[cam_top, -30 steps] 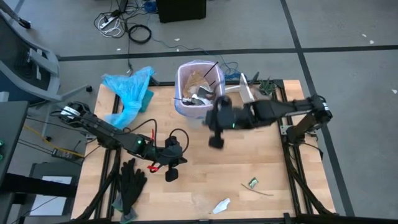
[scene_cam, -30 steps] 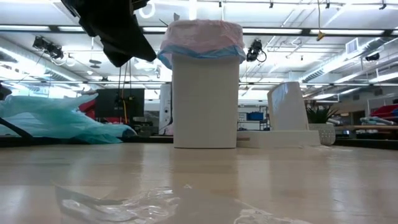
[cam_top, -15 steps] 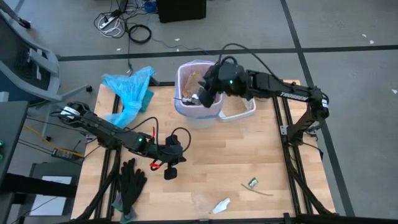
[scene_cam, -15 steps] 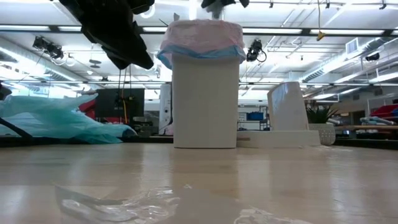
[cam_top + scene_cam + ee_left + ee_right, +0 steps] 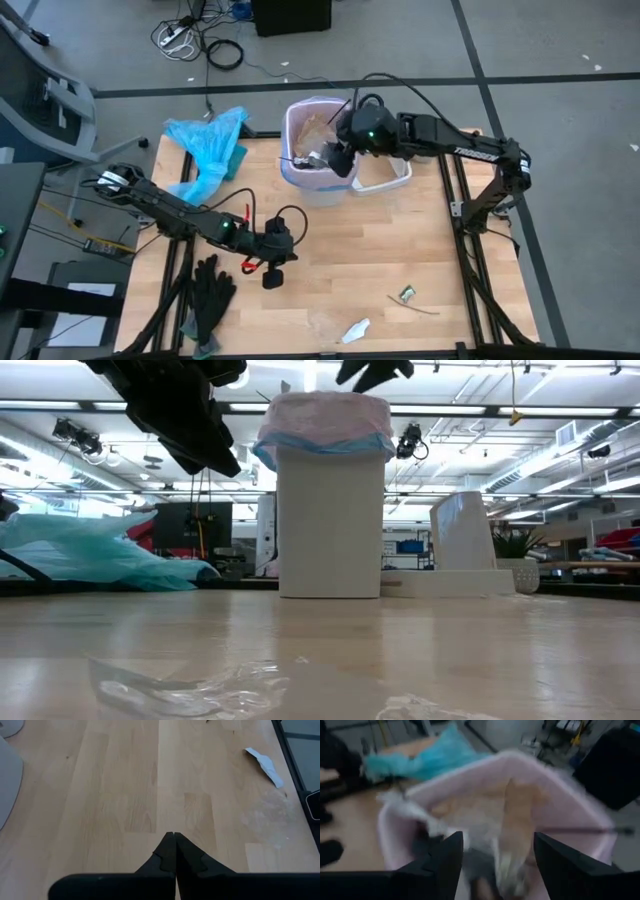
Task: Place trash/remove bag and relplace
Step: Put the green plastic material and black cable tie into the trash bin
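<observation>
A white bin (image 5: 330, 525) stands at the table's far edge, lined with the pink bag (image 5: 300, 120), whose rim folds over the bin's top (image 5: 325, 415). Trash lies inside it: brown paper (image 5: 517, 820), a thin black utensil (image 5: 580, 831) and white scraps. My right gripper (image 5: 497, 865) hangs open above the bin's right side (image 5: 338, 160), with nothing between its fingers. My left gripper (image 5: 173, 836) is shut and empty above the bare wood at the table's left middle (image 5: 275, 275). More trash lies on the table near the front edge: a white wrapper (image 5: 356, 330), a small printed wrapper (image 5: 407, 294) and clear film (image 5: 190, 685).
A light-blue plastic bag (image 5: 210, 150) lies at the far left corner. Black gloves (image 5: 210, 290) lie at the left front. A white tray-like piece (image 5: 385, 175) sits right of the bin. The middle of the wooden table (image 5: 400, 240) is bare.
My right gripper has swung from above the table in front of the bin toward the far edge and now hangs over the bin's opening. In the low view its fingers now stand spread, so it has opened there.
</observation>
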You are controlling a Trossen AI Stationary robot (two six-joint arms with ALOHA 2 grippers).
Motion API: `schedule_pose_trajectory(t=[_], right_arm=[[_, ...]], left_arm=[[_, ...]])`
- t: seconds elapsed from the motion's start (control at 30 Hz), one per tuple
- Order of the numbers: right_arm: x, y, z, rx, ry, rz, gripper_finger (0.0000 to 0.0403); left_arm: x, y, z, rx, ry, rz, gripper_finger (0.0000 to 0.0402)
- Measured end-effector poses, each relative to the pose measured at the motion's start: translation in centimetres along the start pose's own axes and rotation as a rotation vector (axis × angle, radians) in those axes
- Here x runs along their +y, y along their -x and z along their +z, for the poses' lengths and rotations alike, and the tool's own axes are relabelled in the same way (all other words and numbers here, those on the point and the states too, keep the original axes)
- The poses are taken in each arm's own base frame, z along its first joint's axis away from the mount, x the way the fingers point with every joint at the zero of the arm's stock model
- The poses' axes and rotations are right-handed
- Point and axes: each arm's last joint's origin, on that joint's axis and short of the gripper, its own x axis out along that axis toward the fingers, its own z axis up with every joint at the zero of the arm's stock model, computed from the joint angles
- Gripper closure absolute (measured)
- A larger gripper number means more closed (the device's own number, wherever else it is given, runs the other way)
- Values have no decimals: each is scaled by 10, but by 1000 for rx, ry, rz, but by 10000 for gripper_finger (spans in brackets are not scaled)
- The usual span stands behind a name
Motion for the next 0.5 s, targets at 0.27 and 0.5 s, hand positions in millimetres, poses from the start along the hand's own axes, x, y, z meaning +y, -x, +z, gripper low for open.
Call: schedule_pose_trajectory(t=[0.27,0.5], right_arm=[[-1,45,-32,300,-29,99,174],[14,88,-60,521,-19,140,174]], left_arm=[[0,0,0,0,20,-2,401],[0,0,0,-2,42,-3,401]])
